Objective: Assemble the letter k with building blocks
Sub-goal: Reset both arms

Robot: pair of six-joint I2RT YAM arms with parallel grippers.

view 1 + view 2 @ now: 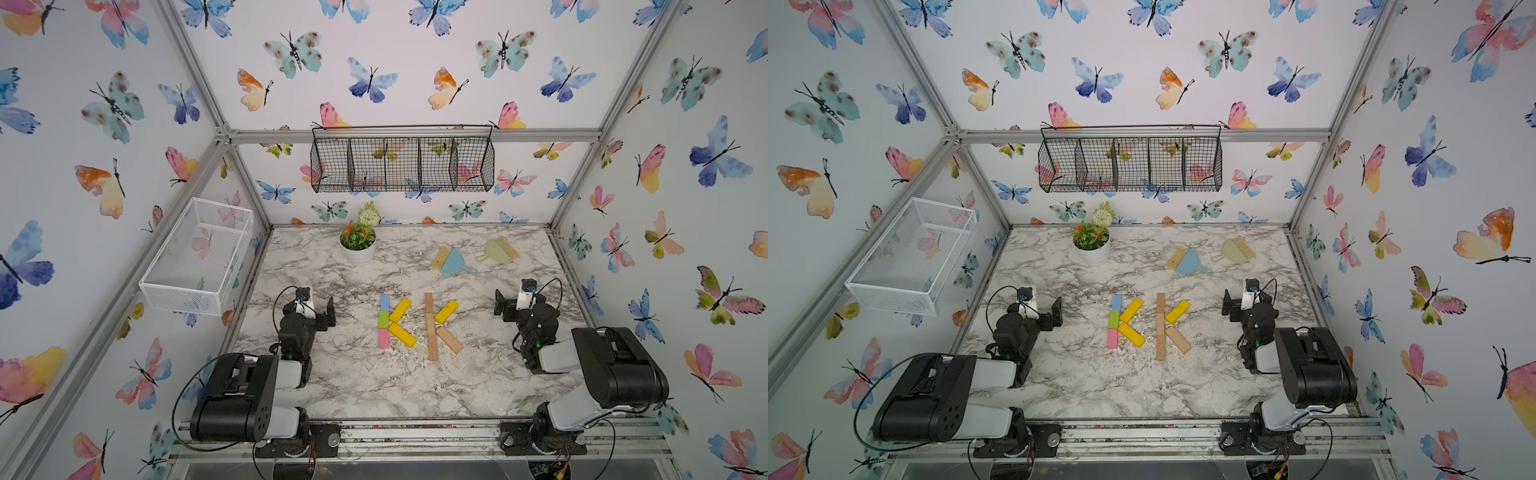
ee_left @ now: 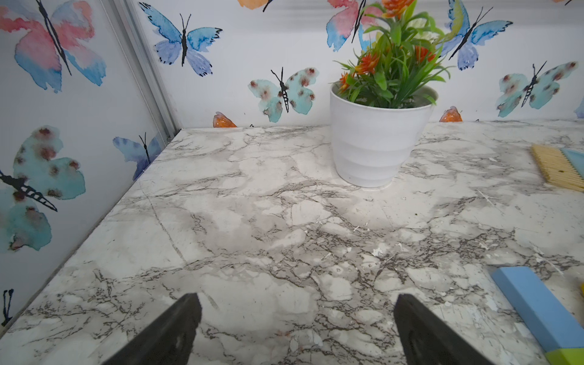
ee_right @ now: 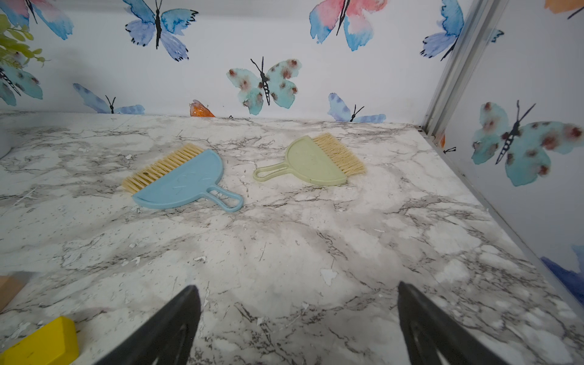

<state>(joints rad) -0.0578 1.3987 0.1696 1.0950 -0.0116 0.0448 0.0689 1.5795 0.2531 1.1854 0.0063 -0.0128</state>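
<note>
Marble table (image 1: 374,386) bears blocks (image 1: 400,310), pot (image 1: 358,255) holding plant (image 1: 356,235).

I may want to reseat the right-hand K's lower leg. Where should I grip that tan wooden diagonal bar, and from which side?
Take the tan wooden diagonal bar across its two long edges, near its free outer end, coming straight down with the fingers straddling its width. It lies flat, and its inner end sits right at the tan wooden stem, so there is little room there.
</note>
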